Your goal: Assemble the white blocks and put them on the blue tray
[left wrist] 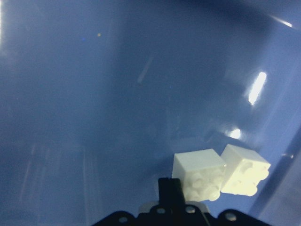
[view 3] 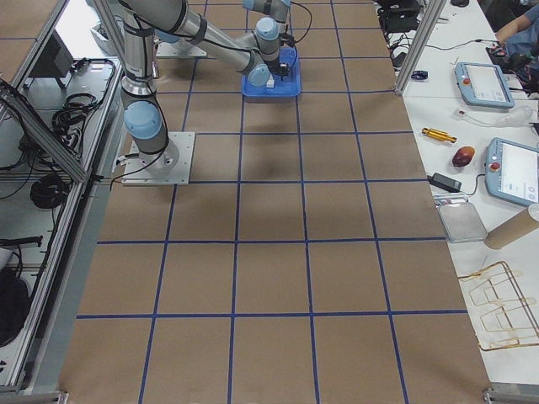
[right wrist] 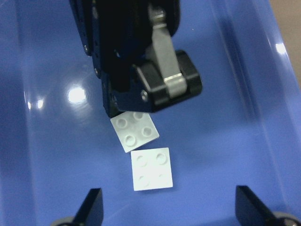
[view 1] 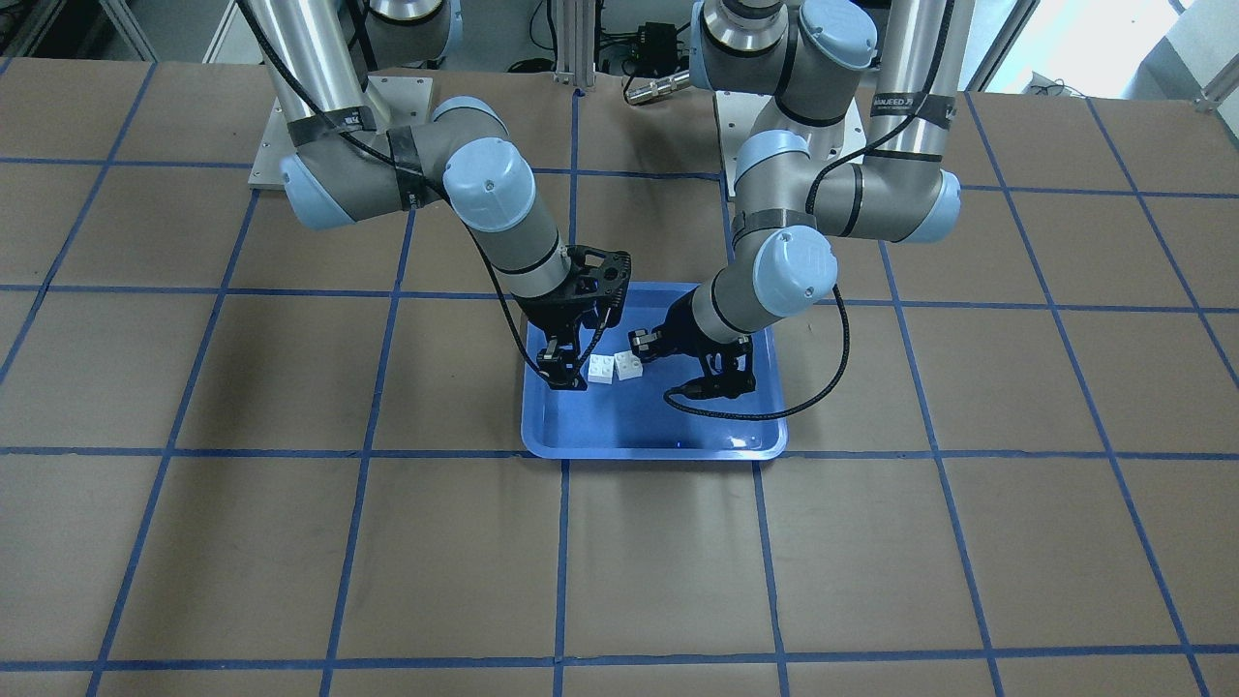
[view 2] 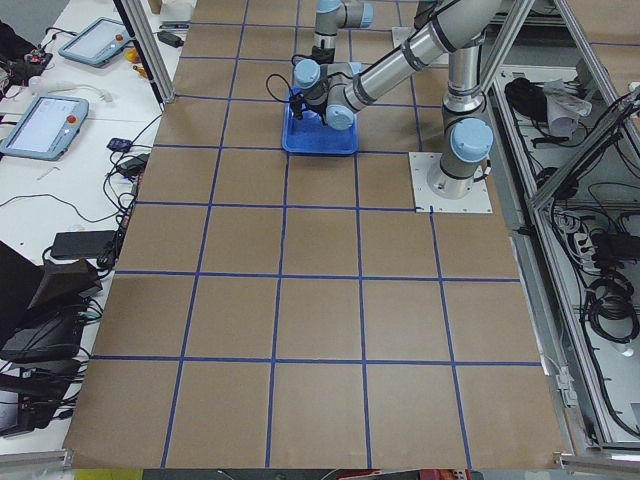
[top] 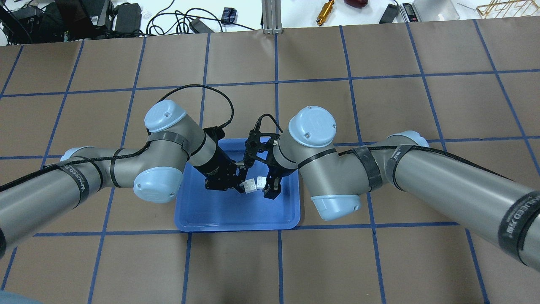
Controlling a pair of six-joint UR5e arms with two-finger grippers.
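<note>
Two white blocks lie studs up on the floor of the blue tray (view 1: 658, 436) (top: 211, 215), side by side at slightly different angles with corners touching, not stacked. One block (right wrist: 134, 132) (view 1: 629, 365) (top: 249, 185) sits at the tip of my left gripper (view 1: 641, 348) (top: 241, 185). That gripper's fingers (left wrist: 170, 193) look together beside the block, not around it. The other block (right wrist: 151, 169) (view 1: 601, 369) (top: 261, 182) lies below the wide-open fingers (right wrist: 91, 207) of my right gripper (right wrist: 169, 209) (view 1: 566, 373), untouched.
Both arms meet low over the tray at the table's middle. The black cable (view 1: 755, 407) of my left wrist loops over the tray's side. Brown table with a blue tape grid (view 1: 561, 561) all round. A bench with tablets (view 3: 484, 84) stands along the table's long side, opposite the arms' bases.
</note>
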